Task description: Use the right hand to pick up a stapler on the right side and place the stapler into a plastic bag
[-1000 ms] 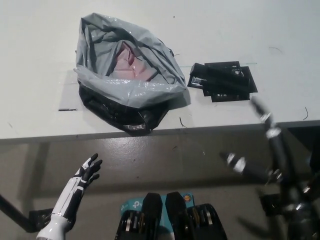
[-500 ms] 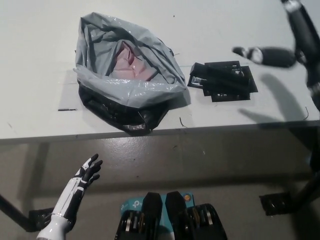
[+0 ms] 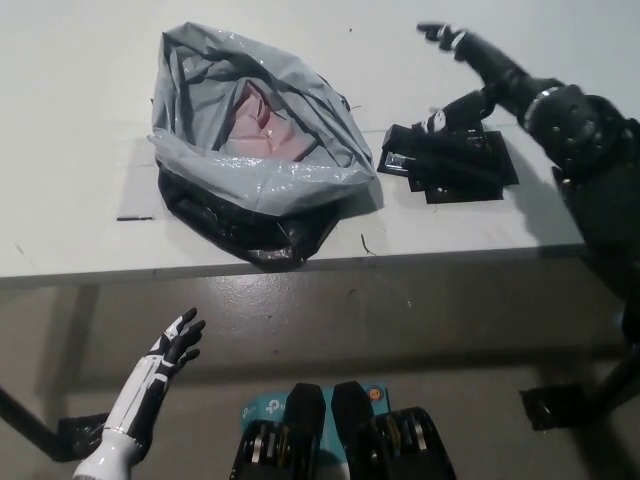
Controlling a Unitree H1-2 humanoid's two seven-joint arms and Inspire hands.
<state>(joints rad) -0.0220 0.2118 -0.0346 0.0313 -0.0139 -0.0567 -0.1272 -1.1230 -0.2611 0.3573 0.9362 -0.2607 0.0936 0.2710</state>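
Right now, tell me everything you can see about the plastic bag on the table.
The plastic bag is thin, crinkled grey film, nearly black along its lower front. It lies slumped on the white table close to the front edge, with its mouth open upward and a pink item showing inside. Only the table touches it. The stapler lies apart on its right.

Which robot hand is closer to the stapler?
Right. The black right hand is open right beside the stapler; the white left hand hangs far off, below the table edge.
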